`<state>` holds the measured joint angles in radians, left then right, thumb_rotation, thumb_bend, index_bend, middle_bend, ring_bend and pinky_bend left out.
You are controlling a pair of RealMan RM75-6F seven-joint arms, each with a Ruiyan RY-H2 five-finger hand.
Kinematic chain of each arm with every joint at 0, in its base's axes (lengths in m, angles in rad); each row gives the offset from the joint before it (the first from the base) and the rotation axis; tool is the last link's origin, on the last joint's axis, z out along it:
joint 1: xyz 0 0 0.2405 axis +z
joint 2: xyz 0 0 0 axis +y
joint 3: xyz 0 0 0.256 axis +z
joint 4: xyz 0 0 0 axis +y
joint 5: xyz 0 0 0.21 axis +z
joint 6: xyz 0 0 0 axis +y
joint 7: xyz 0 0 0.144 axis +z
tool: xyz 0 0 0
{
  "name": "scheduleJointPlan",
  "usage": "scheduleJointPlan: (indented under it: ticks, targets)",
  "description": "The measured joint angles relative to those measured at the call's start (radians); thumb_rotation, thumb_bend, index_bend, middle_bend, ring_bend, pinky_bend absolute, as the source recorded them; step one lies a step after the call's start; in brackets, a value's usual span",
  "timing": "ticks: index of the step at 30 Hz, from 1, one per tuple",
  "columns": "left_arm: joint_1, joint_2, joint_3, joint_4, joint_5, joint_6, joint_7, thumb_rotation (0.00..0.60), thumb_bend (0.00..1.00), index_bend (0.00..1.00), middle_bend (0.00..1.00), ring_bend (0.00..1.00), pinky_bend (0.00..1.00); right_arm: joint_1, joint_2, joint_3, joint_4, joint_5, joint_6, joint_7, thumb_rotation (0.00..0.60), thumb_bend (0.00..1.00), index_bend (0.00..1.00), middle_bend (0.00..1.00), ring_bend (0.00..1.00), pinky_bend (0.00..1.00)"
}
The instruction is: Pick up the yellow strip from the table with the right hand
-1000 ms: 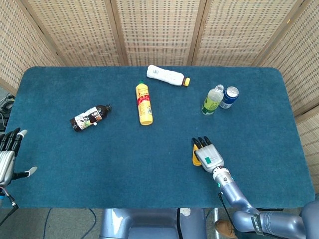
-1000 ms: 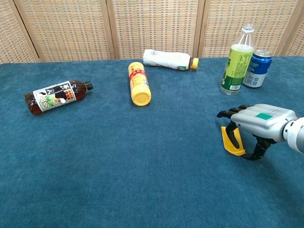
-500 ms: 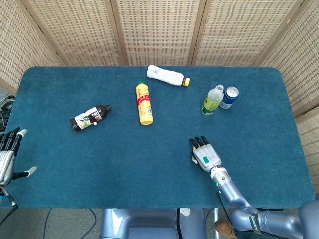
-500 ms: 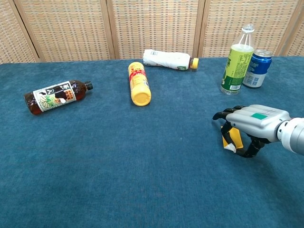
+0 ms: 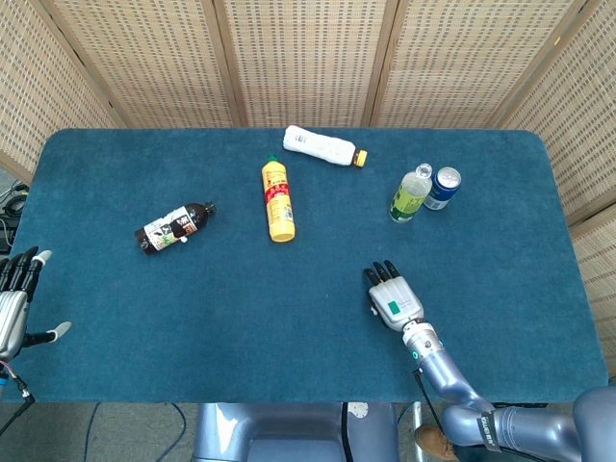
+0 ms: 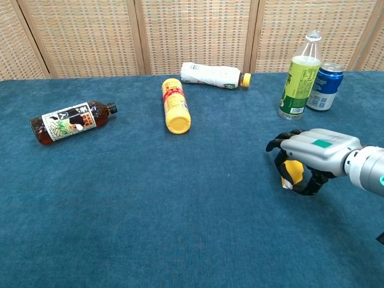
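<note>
My right hand (image 6: pixel 309 151) (image 5: pixel 392 296) sits low over the near right part of the blue table (image 6: pixel 150 198), fingers curled down around the yellow strip (image 6: pixel 292 172). In the chest view the strip shows under the palm, pinched between thumb and fingers and tilted up off the cloth. The head view hides the strip under the hand. My left hand (image 5: pixel 13 303) hangs off the table's left edge with its fingers spread and nothing in it.
A brown bottle (image 6: pixel 69 122), a yellow bottle (image 6: pixel 174 105) and a white bottle (image 6: pixel 213 74) lie on the far half. A green bottle (image 6: pixel 298 75) and a blue can (image 6: pixel 325 86) stand just behind my right hand. Wicker screens (image 6: pixel 192 33) back the table.
My right hand has slid slightly left and closed around the yellow strip, which was lying beside the fingers and is now tucked under the palm. The left hand stays put.
</note>
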<state>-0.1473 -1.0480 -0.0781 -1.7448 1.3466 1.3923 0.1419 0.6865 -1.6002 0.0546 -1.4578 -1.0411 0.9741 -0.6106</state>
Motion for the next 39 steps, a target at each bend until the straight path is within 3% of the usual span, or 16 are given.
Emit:
scheduleJointPlan:
  ticks: [8, 14, 21, 24, 29, 34, 39]
  targets:
    - [-0.001, 0.003, 0.001, -0.002, 0.001, -0.003, -0.006, 0.6, 0.0, 0.0, 0.0, 0.0, 0.0, 0.015, -0.005, 0.03, 0.016, -0.035, 0.012, 0.02, 0.6, 0.57, 0.73, 0.13, 0.0, 0.0]
    - [0.0, 0.009, -0.002, -0.001, -0.003, -0.004, -0.021, 0.6, 0.0, 0.0, 0.0, 0.0, 0.0, 0.05, -0.004, 0.083, 0.054, -0.052, 0.029, -0.002, 0.6, 0.57, 0.74, 0.13, 0.0, 0.0]
    - [-0.003, 0.017, 0.0, 0.004, 0.0, -0.017, -0.043, 0.6, 0.0, 0.0, 0.0, 0.0, 0.0, 0.058, 0.07, 0.127, 0.047, -0.068, 0.06, 0.015, 0.6, 0.57, 0.76, 0.15, 0.0, 0.0]
    - [-0.002, 0.022, 0.003, 0.002, 0.014, -0.014, -0.054, 0.6, 0.0, 0.0, 0.0, 0.0, 0.0, 0.052, 0.103, 0.139, -0.004, -0.08, 0.067, 0.054, 0.6, 0.57, 0.76, 0.16, 0.0, 0.0]
    - [0.0, 0.027, 0.006, 0.003, 0.023, -0.012, -0.068, 0.6, 0.0, 0.0, 0.0, 0.0, 0.0, 0.047, 0.178, 0.167, -0.195, -0.061, 0.018, 0.185, 0.6, 0.57, 0.76, 0.16, 0.0, 0.0]
    - [0.002, 0.033, 0.008, 0.004, 0.029, -0.009, -0.084, 0.6, 0.0, 0.0, 0.0, 0.0, 0.0, 0.061, 0.265, 0.203, -0.403, 0.01, -0.131, 0.372, 0.6, 0.56, 0.76, 0.16, 0.0, 0.0]
    - [0.005, 0.037, 0.009, 0.006, 0.031, -0.007, -0.097, 0.6, 0.0, 0.0, 0.0, 0.0, 0.0, 0.063, 0.309, 0.227, -0.475, 0.041, -0.248, 0.562, 0.6, 0.55, 0.76, 0.18, 0.0, 0.0]
